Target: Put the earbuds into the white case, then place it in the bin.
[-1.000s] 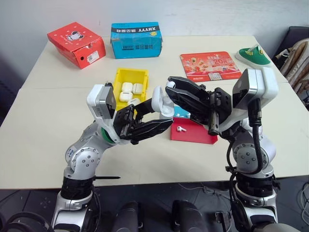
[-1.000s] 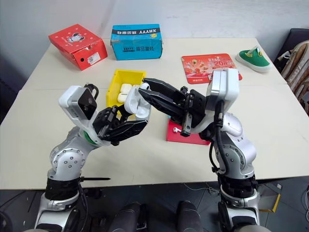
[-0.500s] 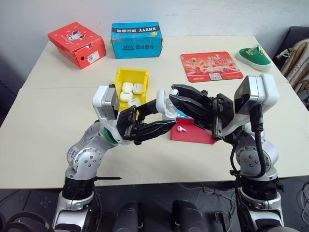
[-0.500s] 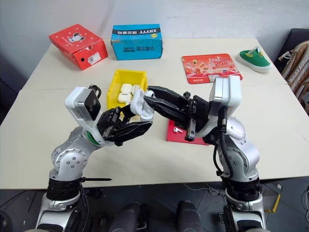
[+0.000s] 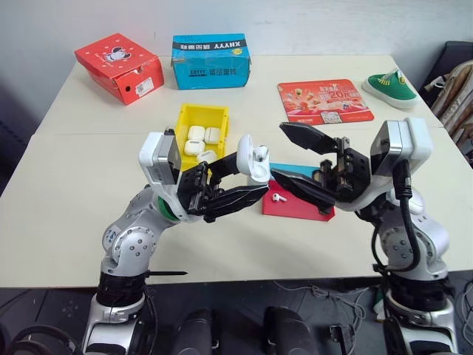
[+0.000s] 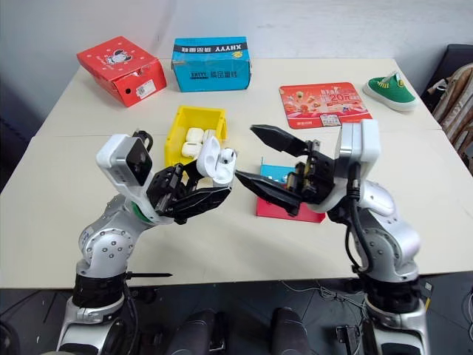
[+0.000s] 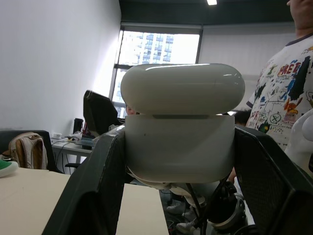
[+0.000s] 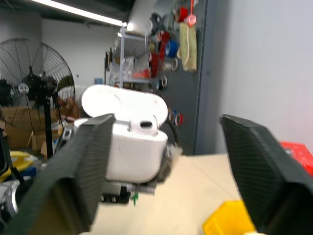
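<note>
The right gripper [image 5: 294,157] has sprung wide and backed off, empty; the left gripper [image 5: 238,177] clamps the white case [image 5: 253,163], lid up, just beside it.

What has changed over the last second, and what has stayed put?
The right gripper has opened wide and drawn back toward the robot's right, away from the white case, leaving an earbud seated in it. The left gripper stays clamped on the case, lid still open, in the same spot. Another earbud still lies on the red-and-blue tray; the bin with its other cases has not moved.
</note>
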### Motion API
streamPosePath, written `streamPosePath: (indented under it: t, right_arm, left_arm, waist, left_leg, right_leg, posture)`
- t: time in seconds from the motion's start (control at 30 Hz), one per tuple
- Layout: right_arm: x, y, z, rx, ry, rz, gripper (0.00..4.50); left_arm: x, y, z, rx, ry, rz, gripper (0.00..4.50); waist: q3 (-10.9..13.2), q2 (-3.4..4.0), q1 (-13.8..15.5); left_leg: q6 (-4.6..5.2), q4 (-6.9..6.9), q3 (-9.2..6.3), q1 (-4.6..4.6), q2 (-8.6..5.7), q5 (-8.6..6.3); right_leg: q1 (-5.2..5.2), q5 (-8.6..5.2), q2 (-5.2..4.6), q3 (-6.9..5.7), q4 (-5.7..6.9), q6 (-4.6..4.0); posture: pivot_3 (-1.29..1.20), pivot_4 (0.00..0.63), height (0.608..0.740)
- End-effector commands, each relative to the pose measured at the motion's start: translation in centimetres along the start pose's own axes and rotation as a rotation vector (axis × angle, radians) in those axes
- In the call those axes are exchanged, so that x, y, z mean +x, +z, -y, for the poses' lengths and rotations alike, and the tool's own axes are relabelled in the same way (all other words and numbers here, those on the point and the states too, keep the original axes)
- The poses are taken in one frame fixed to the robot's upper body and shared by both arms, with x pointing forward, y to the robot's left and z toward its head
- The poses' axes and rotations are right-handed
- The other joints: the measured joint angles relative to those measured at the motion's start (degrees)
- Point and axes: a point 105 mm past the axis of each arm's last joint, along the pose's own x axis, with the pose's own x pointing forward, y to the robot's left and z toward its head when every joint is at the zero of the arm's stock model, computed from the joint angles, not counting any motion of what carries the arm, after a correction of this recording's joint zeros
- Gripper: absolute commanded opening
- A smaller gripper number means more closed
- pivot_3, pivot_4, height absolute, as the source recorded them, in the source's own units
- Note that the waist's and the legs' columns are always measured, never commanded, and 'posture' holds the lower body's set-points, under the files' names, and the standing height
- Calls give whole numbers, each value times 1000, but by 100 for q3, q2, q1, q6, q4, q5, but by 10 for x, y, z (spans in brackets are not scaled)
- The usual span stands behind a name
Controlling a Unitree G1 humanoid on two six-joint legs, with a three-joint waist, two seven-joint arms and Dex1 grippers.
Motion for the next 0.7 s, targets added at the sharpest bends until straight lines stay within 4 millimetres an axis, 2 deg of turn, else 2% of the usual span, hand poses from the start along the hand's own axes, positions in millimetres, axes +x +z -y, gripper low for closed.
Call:
streamPosePath:
  t: [0.03, 0.13, 0.2, 0.3, 0.37, 0.43, 0.5, 0.63, 0.7]
  right_arm:
    - [-50, 10, 19, -126, -167, -139, 4478]
    - [-124, 5, 44, -205, -407, -341, 4478]
    - [-193, -9, 51, -246, -560, -568, 4478]
    - [-253, -21, 48, -252, -665, -798, 4478]
    - [-277, -27, 49, -241, -695, -930, 4478]
    - [-281, -30, 51, -251, -676, -1009, 4478]
    - [-271, -31, 56, -230, -630, -1004, 4478]
    - [-229, -32, 66, -210, -476, -960, 4478]
    - [-200, -32, 79, -204, -422, -946, 4478]
  left_arm:
    - [-15, -1, 6, 75, 21, -42, 2794]
    - [-27, -6, 7, 118, 65, -72, 2794]
    - [-28, -5, 7, 139, 100, -53, 2794]
    - [-31, -6, 9, 155, 133, -41, 2794]
    - [-35, -8, 10, 158, 160, -44, 2794]
    - [-39, -10, 10, 155, 183, -49, 2794]
    - [-42, -11, 10, 149, 199, -55, 2794]
    - [-46, -12, 10, 143, 214, -66, 2794]
    - [-48, -12, 9, 141, 222, -70, 2794]
  waist:
    - [0, 0, 4]
    - [0, 0, 27]
    - [0, 0, 77]
    - [0, 0, 123]
    - [0, 8, 96]
    - [-2, 11, -6]
    - [-2, 10, -69]
    - [-2, 14, -155]
    - [-1, 15, -159]
  left_leg:
    - [2, -2, 1, -1, -2, -1]
    - [7, -5, 3, -3, -5, -5]
    - [12, -4, 7, -3, -5, -7]
    - [17, -3, 13, -1, -7, -7]
    - [17, -3, 31, 6, -4, -7]
    - [16, -4, 49, 18, 2, -6]
    - [7, -4, 55, 30, 12, -1]
    - [0, -5, 56, 41, 24, 4]
    - [-2, -7, 53, 41, 24, 3]
  right_leg:
    - [0, 0, -1, 0, -3, 0]
    - [4, 1, -1, -4, -31, 2]
    - [7, 5, -1, -4, -51, 8]
    - [12, 7, -1, 0, -62, 14]
    - [8, 9, -2, 12, -60, 17]
    - [5, 10, -2, 21, -52, 18]
    - [6, 10, 0, 24, -46, 18]
    - [10, 10, 2, 25, -37, 15]
    - [8, 10, 1, 24, -33, 13]
  posture:
    - [0, 150, 740]
    - [0, 150, 740]
    - [0, 150, 740]
    - [0, 150, 740]
    - [0, 150, 740]
    - [0, 150, 740]
    - [0, 150, 740]
    - [0, 150, 740]
    - [0, 150, 740]
